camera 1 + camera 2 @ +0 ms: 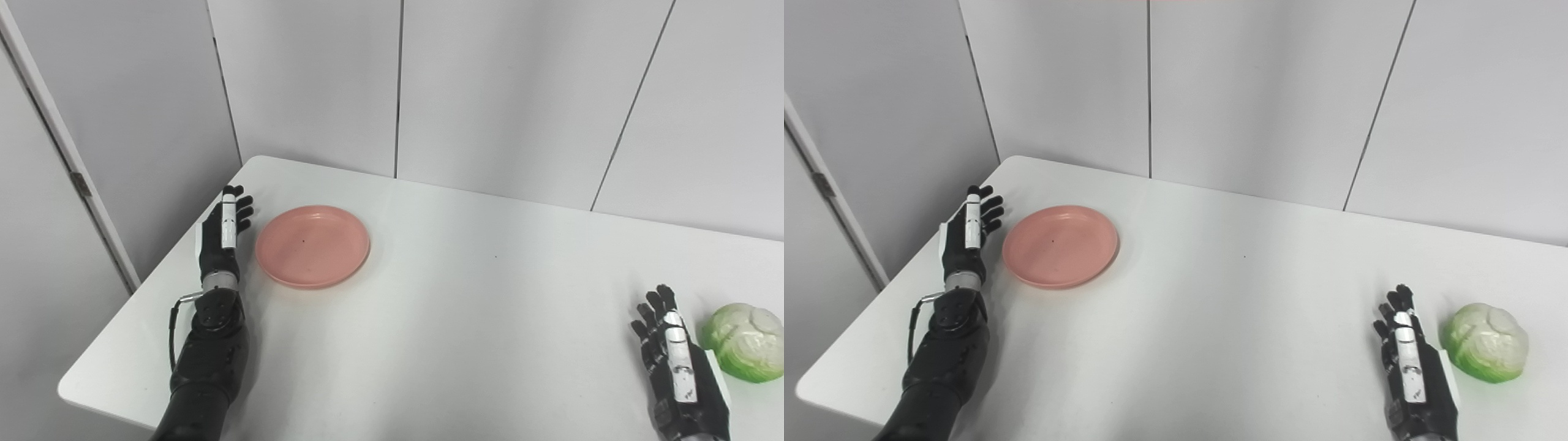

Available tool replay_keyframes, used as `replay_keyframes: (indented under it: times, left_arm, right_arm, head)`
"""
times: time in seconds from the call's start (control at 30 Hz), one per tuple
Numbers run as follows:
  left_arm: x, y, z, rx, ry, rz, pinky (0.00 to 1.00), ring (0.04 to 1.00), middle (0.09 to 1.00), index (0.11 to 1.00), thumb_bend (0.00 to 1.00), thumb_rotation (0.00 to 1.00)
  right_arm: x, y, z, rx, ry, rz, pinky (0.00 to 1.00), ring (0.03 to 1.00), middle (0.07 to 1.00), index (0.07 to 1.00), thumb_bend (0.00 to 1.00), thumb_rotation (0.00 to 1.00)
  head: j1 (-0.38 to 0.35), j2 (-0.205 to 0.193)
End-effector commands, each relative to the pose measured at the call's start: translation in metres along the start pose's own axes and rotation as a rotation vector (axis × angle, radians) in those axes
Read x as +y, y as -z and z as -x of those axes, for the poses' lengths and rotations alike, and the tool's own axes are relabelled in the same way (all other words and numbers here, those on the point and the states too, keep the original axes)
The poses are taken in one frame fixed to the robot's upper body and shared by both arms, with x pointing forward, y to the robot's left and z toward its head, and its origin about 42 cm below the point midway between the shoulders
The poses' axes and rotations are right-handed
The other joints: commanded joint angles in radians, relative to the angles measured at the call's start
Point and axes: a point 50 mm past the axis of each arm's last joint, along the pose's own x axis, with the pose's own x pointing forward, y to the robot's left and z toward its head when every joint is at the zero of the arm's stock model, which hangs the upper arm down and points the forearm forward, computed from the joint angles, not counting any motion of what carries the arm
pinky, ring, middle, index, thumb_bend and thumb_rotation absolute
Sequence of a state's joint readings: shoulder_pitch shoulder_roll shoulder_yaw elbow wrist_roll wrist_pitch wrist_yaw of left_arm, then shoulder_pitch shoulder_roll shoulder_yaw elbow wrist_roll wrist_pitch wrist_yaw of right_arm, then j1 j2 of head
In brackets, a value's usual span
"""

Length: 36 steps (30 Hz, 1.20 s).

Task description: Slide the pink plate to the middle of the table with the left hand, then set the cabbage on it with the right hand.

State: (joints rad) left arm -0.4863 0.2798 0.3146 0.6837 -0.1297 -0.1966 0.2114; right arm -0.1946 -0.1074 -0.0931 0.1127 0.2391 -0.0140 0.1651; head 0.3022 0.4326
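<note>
A round pink plate (312, 245) lies flat on the left part of the white table (465, 306). My left hand (225, 229) stands open just left of the plate's rim, fingers straight and pointing away, a small gap between palm and plate. A pale green cabbage (746, 341) sits at the table's near right. My right hand (674, 355) rests open immediately left of the cabbage, fingers extended, holding nothing.
Grey wall panels (398, 86) rise behind the table's far edge. The table's left edge and rounded corner (257, 162) lie close to my left arm. A wide bare stretch of tabletop separates the plate and the cabbage.
</note>
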Motion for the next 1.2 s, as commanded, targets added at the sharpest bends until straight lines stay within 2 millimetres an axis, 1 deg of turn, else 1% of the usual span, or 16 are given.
replay_keyframes:
  times: [0.0, 0.1, 0.17, 0.27, 0.43, 0.53, 0.67, 0.87, 1.0, 1.1, 1.13, 1.17]
  left_arm:
    - [-0.012, -0.029, -0.019, -0.056, 0.049, 0.014, 0.79, 0.811, 0.796, 0.778, 0.62, 1.0]
    - [-0.017, -0.026, -0.017, -0.035, 0.079, 0.018, 0.82, 0.834, 0.82, 0.806, 0.6, 1.0]
    - [-0.02, -0.023, -0.016, -0.031, 0.097, -0.001, 0.82, 0.828, 0.816, 0.804, 0.59, 1.0]
    - [-0.027, -0.021, -0.014, 0.006, 0.148, 0.017, 0.82, 0.825, 0.82, 0.807, 0.61, 1.0]
    - [-0.04, -0.019, -0.01, 0.026, 0.221, 0.034, 0.8, 0.81, 0.811, 0.79, 0.59, 1.0]
    - [-0.049, -0.018, -0.006, 0.062, 0.255, 0.071, 0.79, 0.808, 0.807, 0.789, 0.62, 1.0]
    - [-0.06, -0.018, -0.001, 0.075, 0.308, 0.094, 0.79, 0.813, 0.808, 0.792, 0.59, 1.0]
    - [-0.071, -0.022, 0.004, 0.089, 0.376, 0.106, 0.79, 0.804, 0.796, 0.788, 0.62, 1.0]
    - [-0.087, -0.024, 0.013, 0.093, 0.431, 0.13, 0.79, 0.804, 0.796, 0.789, 0.6, 1.0]
    - [-0.1, -0.025, 0.021, 0.098, 0.501, 0.13, 0.79, 0.819, 0.812, 0.811, 0.6, 1.0]
    - [-0.107, -0.025, 0.026, 0.108, 0.515, 0.142, 0.79, 0.821, 0.814, 0.814, 0.61, 1.0]
    - [-0.111, -0.025, 0.03, 0.116, 0.521, 0.152, 0.77, 0.801, 0.795, 0.797, 0.6, 1.0]
  right_arm:
    - [-0.005, 0.004, 0.007, -0.02, 0.005, -0.001, 1.0, 1.0, 1.0, 1.0, 0.64, 0.87]
    - [-0.004, 0.003, 0.007, -0.023, 0.005, 0.008, 1.0, 1.0, 1.0, 1.0, 0.64, 0.87]
    - [-0.005, 0.003, 0.007, -0.024, 0.003, 0.008, 1.0, 1.0, 1.0, 1.0, 0.63, 0.87]
    - [-0.004, 0.002, 0.006, -0.022, 0.001, 0.001, 1.0, 1.0, 1.0, 1.0, 0.63, 0.87]
    - [-0.004, 0.003, 0.006, -0.03, 0.011, -0.003, 1.0, 1.0, 1.0, 1.0, 0.62, 0.86]
    - [-0.003, 0.001, 0.007, -0.02, 0.008, 0.002, 1.0, 1.0, 1.0, 1.0, 0.63, 0.87]
    - [-0.001, -0.001, 0.007, -0.021, 0.011, 0.002, 1.0, 1.0, 1.0, 1.0, 0.62, 0.86]
    - [0.001, -0.003, 0.007, -0.013, 0.006, 0.011, 1.0, 1.0, 1.0, 1.0, 0.62, 0.88]
    - [0.002, -0.003, 0.007, -0.022, 0.012, 0.007, 1.0, 1.0, 1.0, 1.0, 0.64, 0.86]
    - [0.003, -0.004, 0.006, -0.023, 0.009, 0.011, 1.0, 1.0, 1.0, 1.0, 0.63, 0.87]
    - [0.004, -0.004, 0.006, -0.026, 0.009, 0.012, 1.0, 1.0, 1.0, 1.0, 0.63, 0.87]
    - [0.004, -0.004, 0.006, -0.028, 0.009, 0.013, 1.0, 1.0, 1.0, 1.0, 0.62, 0.88]
  head:
    - [0.0, 0.002]
    - [-0.001, 0.003]
    - [0.0, 0.004]
    - [-0.001, 0.006]
    - [-0.001, 0.009]
    - [-0.001, 0.009]
    - [-0.004, 0.012]
    - [-0.013, 0.015]
    - [-0.019, 0.02]
    - [-0.021, 0.021]
    - [-0.023, 0.024]
    - [-0.023, 0.024]
